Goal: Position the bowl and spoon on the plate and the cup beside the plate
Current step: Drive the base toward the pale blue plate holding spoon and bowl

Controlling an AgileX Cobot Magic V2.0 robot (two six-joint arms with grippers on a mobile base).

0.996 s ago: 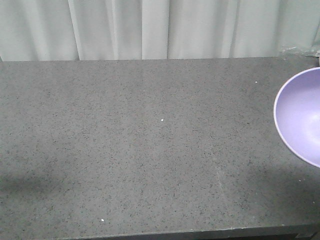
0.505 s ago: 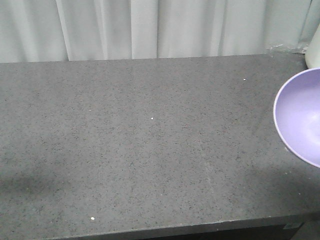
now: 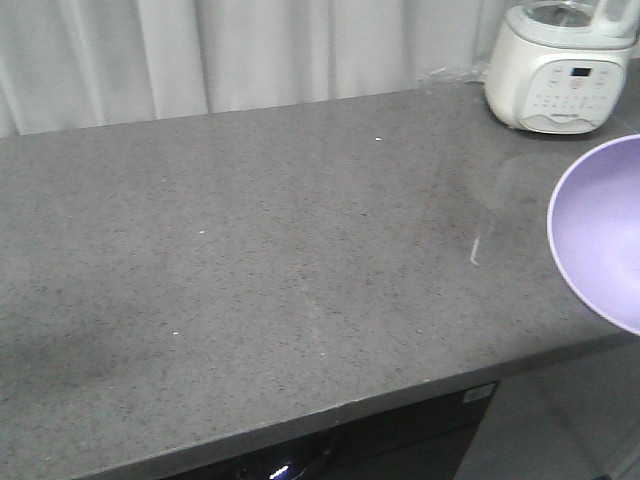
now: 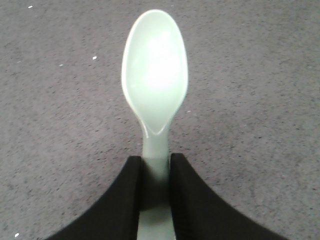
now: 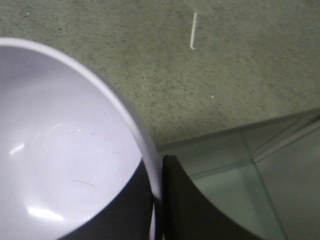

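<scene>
The pale mint-green spoon [image 4: 154, 85] points away from me over the speckled grey counter, scoop up, in the left wrist view. My left gripper [image 4: 155, 167] is shut on its handle. The lavender bowl [image 3: 600, 230] hangs at the right edge of the front view, above the counter's front corner. In the right wrist view the bowl [image 5: 60, 150] fills the left side, and my right gripper [image 5: 156, 175] is shut on its rim, one finger inside and one outside. The plate and the cup are out of view.
The grey stone counter [image 3: 250, 260] spans the front view, with its front edge [image 3: 380, 400] near the bottom. A white kitchen appliance [image 3: 555, 75] stands at the back right, before a pale curtain [image 3: 250, 50]. Floor tiles [image 5: 250, 185] show past the counter edge.
The front view has swung to the right: the counter now slants, its front edge shows higher, and the white appliance has come into sight. The bowl keeps its place in the picture.
</scene>
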